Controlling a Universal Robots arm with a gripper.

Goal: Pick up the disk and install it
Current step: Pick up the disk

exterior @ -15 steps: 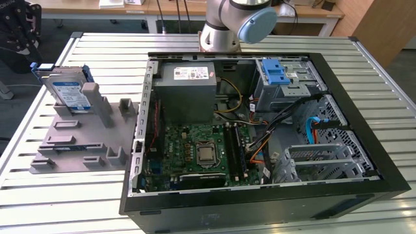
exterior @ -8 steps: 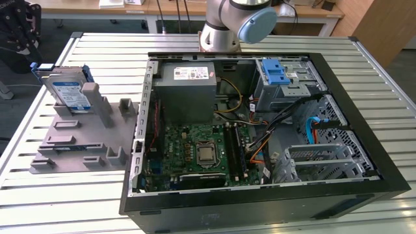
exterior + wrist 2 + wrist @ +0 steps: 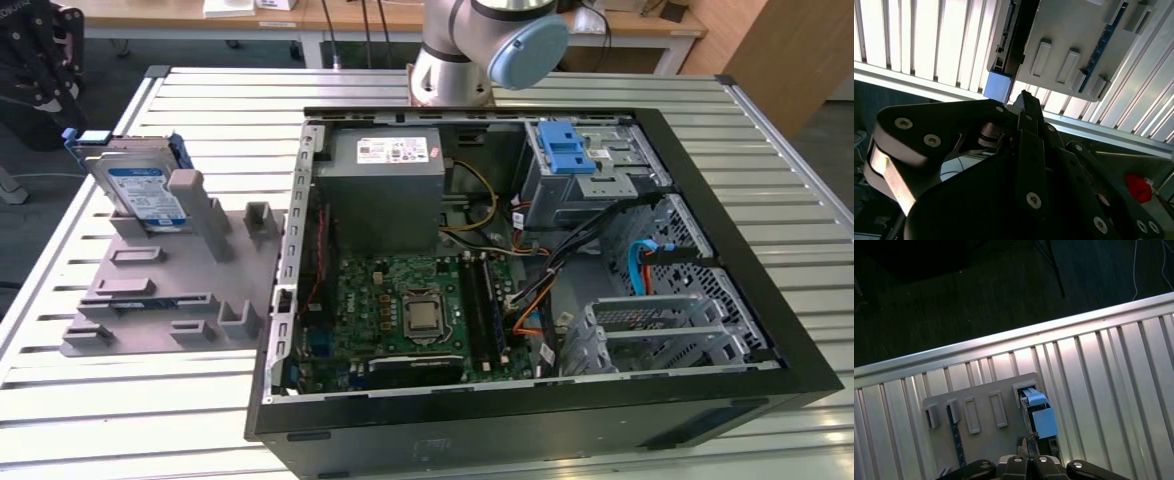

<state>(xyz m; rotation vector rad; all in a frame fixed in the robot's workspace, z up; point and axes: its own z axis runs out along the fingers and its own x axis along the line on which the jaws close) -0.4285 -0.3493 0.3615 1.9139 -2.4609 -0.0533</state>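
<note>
Disk [image 3: 144, 190] stands on edge in the grey rack [image 3: 174, 290] at the exterior view's left, outside the case [image 3: 747, 400]. Gripper [image 3: 1026, 444] hovers just by its blue bracket [image 3: 1043, 420], jaws together, empty. Looks stiff, dense and shock-sensitive, so I'd pinch the flat faces.

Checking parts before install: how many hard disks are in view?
1. The disk stands on edge in the grey holder, at the exterior view's left of the open computer case. Others may be hidden inside the case.
</note>
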